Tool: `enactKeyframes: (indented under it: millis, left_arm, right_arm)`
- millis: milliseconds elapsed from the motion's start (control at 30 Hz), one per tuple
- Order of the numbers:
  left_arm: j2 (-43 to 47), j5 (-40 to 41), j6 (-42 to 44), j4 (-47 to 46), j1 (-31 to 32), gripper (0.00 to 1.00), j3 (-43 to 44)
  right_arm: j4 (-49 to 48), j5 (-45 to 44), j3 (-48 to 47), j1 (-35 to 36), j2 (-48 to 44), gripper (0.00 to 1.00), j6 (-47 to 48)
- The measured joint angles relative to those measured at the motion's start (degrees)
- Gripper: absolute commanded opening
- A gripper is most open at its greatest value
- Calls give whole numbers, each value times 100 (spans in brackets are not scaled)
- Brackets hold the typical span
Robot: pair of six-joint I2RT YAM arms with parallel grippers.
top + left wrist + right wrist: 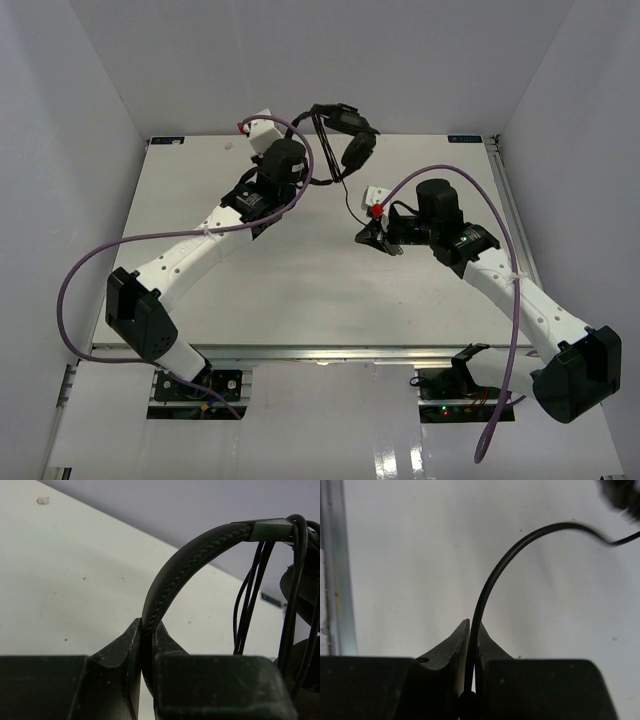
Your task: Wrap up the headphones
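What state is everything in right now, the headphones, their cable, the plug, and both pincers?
headphones: held by the headband, cable strands draped over one end.
left pincer: shut on the headband.
right pincer: shut on the cable.
cable: a loose run curves away from the right pincer.
plug: not clearly visible.

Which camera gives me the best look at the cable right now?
Top external: it shows the cable running from the headphones to the right pincer. Right wrist shows only a short arc clamped in that pincer; left wrist shows loops hanging from the headband.
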State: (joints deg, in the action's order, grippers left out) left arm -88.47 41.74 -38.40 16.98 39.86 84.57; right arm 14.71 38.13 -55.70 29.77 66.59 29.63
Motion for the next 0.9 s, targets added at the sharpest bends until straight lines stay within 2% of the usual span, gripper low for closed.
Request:
enactKeyframes:
  millis: [200, 367, 533, 900]
  left_arm:
    - [-626, -930, 604, 174, 20, 0, -485]
    - [-1072, -1720, 1047, 450, 147, 0, -1087]
    - [-1157, -2425, 1442, 537, 294, 0, -1250]
    - [-1147, -3819, 2088, 244, 472, 0, -1518]
  right_arm:
    - [794, -1399, -780, 277, 0, 8, 1036]
    - [1173, -2459, -832, 434, 53, 8, 1712]
    - [1387, -3316, -758, 576, 116, 8, 2324]
    - [1201, -3650, -467, 670, 142, 12, 2616]
